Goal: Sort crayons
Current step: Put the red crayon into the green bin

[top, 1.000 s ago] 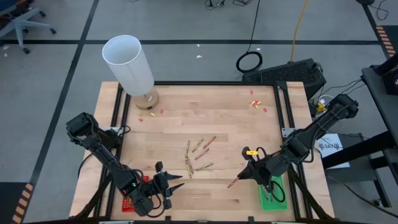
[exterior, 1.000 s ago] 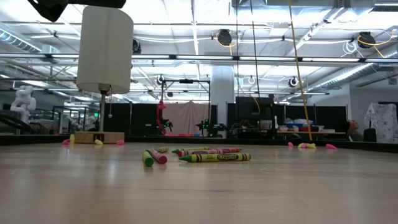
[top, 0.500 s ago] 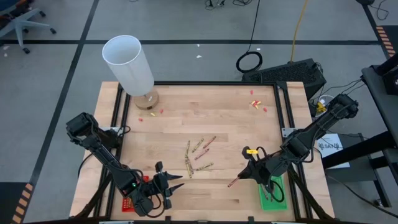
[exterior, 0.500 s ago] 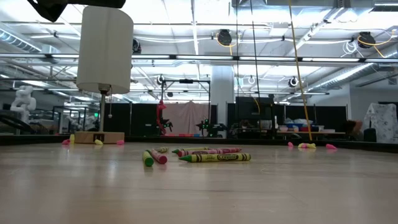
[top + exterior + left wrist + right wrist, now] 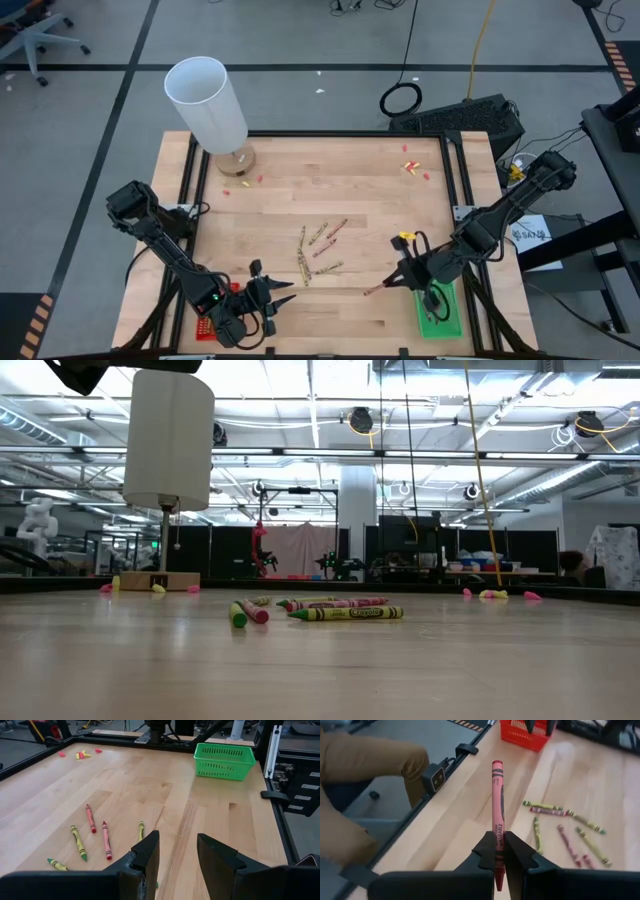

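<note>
right gripper (image 5: 398, 283) at the table's near right side, just beside the green tray (image 5: 440, 315); its fingers are clamped on a red crayon (image 5: 497, 817), which projects straight out past the fingertips and, from above, slants toward the table's middle (image 5: 376, 291). left gripper (image 5: 275, 292) near the front edge beside the red tray (image 5: 529, 734), fingers (image 5: 148, 854) parted with bare wood between them, holding nothing. loose crayons (image 5: 318, 250), olive and reddish, scattered at mid-table on the wooden table (image 5: 300, 180), well apart from both trays; their exact number is hard to tell from above. a white cylinder (image 5: 205, 100) on a wooden base stands at the far left corner. small red and yellow scraps (image 5: 412, 166) lie at the far right.
</note>
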Robot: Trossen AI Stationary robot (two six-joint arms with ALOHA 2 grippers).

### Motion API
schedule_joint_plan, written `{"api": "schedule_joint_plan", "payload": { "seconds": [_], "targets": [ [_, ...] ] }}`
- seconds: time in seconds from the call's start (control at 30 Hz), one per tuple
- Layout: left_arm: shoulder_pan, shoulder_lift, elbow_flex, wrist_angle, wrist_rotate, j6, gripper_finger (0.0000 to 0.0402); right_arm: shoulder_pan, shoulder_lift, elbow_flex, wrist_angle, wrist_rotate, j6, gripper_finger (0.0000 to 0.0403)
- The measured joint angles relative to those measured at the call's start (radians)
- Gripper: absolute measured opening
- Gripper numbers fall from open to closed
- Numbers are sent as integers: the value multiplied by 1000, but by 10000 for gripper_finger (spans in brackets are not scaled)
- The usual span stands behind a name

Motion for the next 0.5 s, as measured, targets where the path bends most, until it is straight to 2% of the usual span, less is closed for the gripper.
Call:
{"api": "schedule_joint_plan", "payload": {
  "seconds": [0.3, 0.5],
  "targets": [
    [0, 0, 0, 0, 7, -2, 132, 42, 0, 0, -154, -2, 339, 2],
    [0, 0, 0, 0, 7, 1, 132, 109, 0, 0, -251, -73, 598, 2]
  ]
}}
